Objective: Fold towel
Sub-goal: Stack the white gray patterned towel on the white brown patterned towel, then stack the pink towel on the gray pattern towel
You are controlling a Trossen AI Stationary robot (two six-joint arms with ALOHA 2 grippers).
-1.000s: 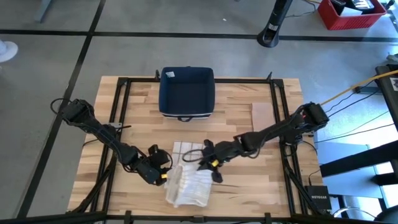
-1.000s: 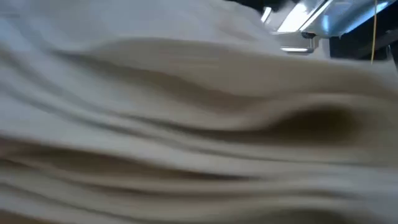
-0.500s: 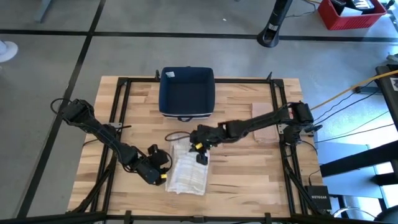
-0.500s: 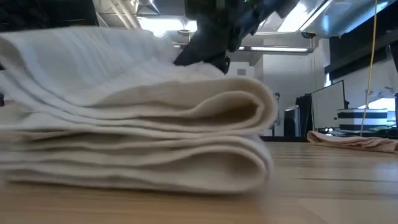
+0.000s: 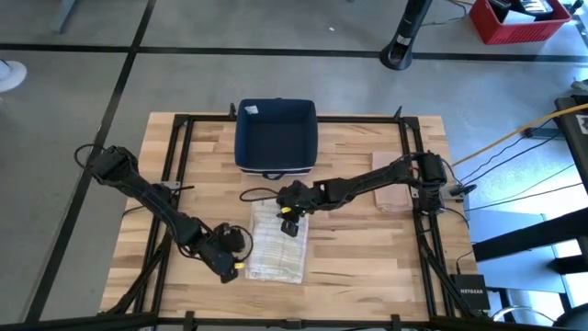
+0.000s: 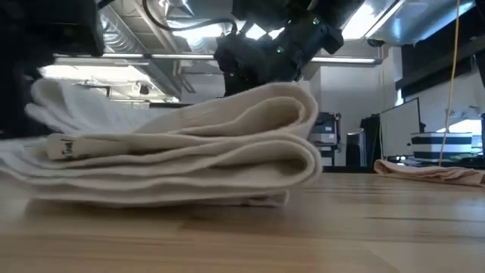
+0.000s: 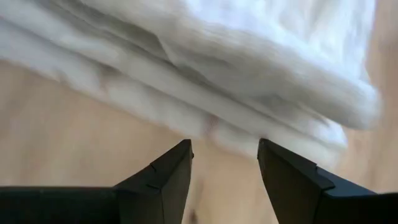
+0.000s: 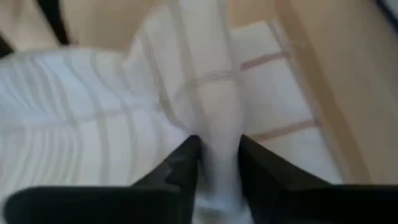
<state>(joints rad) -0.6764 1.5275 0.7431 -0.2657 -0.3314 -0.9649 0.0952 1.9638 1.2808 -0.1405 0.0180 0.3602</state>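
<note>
The white towel with faint stripes (image 5: pixel 278 248) lies folded in a flat stack on the near middle of the table; the low view shows its stacked layers (image 6: pixel 174 152). My right gripper (image 5: pixel 290 223) is over the towel's far end, opening. My left gripper (image 5: pixel 236 261) is low beside the towel's left edge. Its fingers (image 7: pixel 224 155) are open and point at the towel's layered side (image 7: pixel 249 68) without touching it. My right gripper is letting go of a raised ridge of the towel's top layer (image 8: pixel 214 124) between its two fingers, near the far end, coming from above and slanting down. The raised layer stands slightly lifted (image 6: pixel 299 98). The rest of the stack lies on the table.
A dark blue tray (image 5: pixel 276 136) sits at the far middle of the table. A beige cloth (image 5: pixel 390 184) lies to the right, also seen in the low view (image 6: pixel 428 171). A black cable loops by the towel's far edge (image 5: pixel 262 196). Bare wood lies right of the towel.
My right gripper has moved from the towel's near right part toward the far edge and slightly left, and is now opening, with cloth still between its fingers. The towel has been drawn out from a rumpled heap into a flatter, longer folded stack.
</note>
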